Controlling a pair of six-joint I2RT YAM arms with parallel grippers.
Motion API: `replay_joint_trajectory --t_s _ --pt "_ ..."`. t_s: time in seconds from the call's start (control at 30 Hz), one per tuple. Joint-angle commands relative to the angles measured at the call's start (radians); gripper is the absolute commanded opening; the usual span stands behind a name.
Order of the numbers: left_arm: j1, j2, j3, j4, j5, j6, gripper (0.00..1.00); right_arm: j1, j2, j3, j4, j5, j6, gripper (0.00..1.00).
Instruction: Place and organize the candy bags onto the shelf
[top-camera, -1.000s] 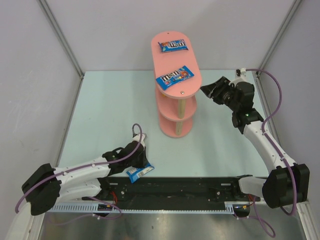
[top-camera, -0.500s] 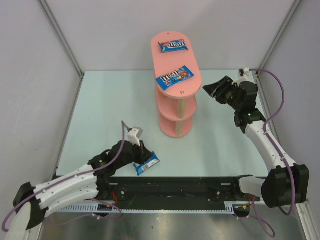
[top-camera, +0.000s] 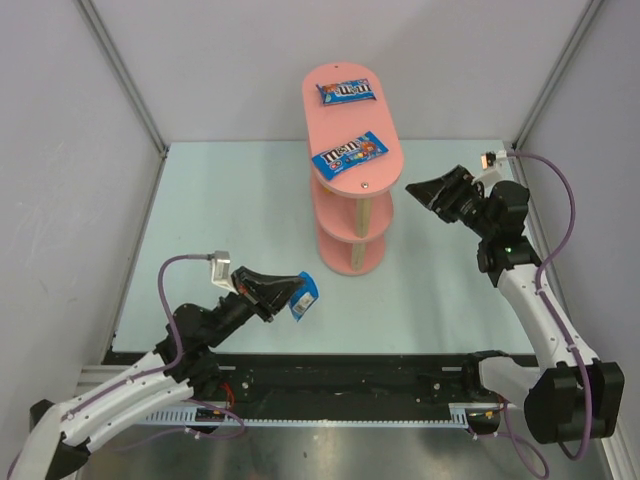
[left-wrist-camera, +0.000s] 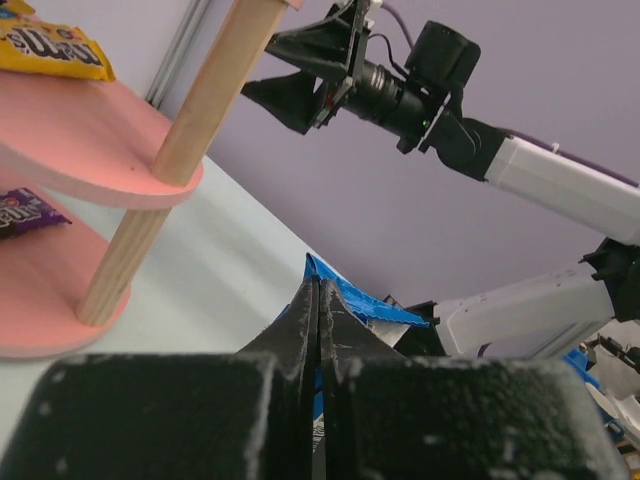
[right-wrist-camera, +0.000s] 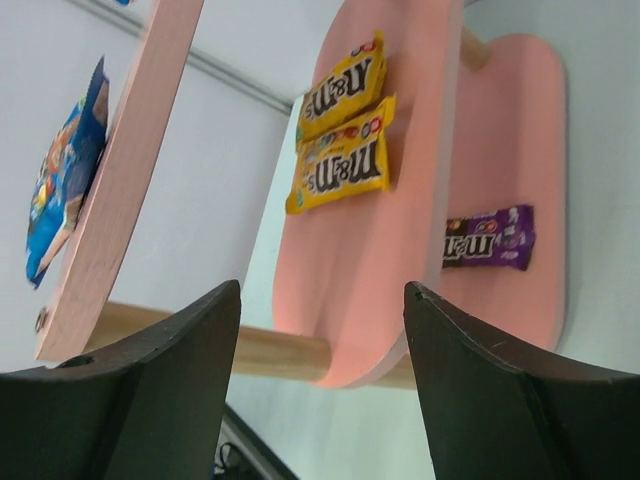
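Pink shelf (top-camera: 347, 122) sits upper centre of the top view. Right gripper (top-camera: 425, 190) is just right of it, fingers spread, holding nothing. Left gripper (top-camera: 283, 293), lower left, pinches a held blue bag (top-camera: 303, 298) that sticks out past the tips toward frame right, broad face showing, long axis unclear. Far blue bag (top-camera: 346, 93) and near blue bag (top-camera: 349, 152) lie crosswise on the top board.

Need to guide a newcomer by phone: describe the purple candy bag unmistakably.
Find the tall pink shelf. On its lowest board lies the purple candy bag. It is the only purple one; the yellow bags sit one board up, the blue bags on top.
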Motion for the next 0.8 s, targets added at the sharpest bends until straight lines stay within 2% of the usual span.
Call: replay_joint_trajectory --t_s 0.0,0.07,0.13,0.17,0.27,0.37,0.63,0.73,0.77 --pt "-0.002 0.064 -0.029 0.265 -0.006 0.021 0.0 0.043 -0.067 -0.028 -0.062 -0.043 0.037 0.71" --pt "-0.002 0.1 -0.052 0.331 -0.041 0.023 0.0 0.074 -0.104 -0.032 -0.151 0.03 0.018 0.71" --pt "-0.002 0.121 -0.119 0.477 -0.046 -0.002 0.0 0.114 -0.13 -0.051 -0.244 0.083 -0.007 0.71" --pt "-0.002 0.147 -0.152 0.608 -0.061 -0.017 0.0 0.121 -0.15 -0.061 -0.258 0.1 -0.01 0.71" --pt "-0.002 0.222 -0.287 0.855 -0.076 -0.071 0.0 0.134 -0.175 -0.106 -0.284 0.056 0.002 0.71" --pt "0.0 0.296 -0.292 0.963 -0.06 -0.063 0.0 0.155 -0.193 -0.147 -0.317 0.017 0.019 0.7" --pt "0.0 0.44 -0.203 1.048 -0.047 -0.036 0.0 0.301 -0.287 -0.25 -0.327 -0.05 0.089 0.71" --pt "0.0 0.521 -0.198 1.184 -0.031 -0.04 0.0 0.387 -0.299 -0.284 -0.227 -0.091 0.198 0.72" --pt "0.0 0.541 -0.189 1.206 -0.026 -0.046 0.0 0.422 -0.297 -0.293 -0.15 -0.104 0.283 0.73"
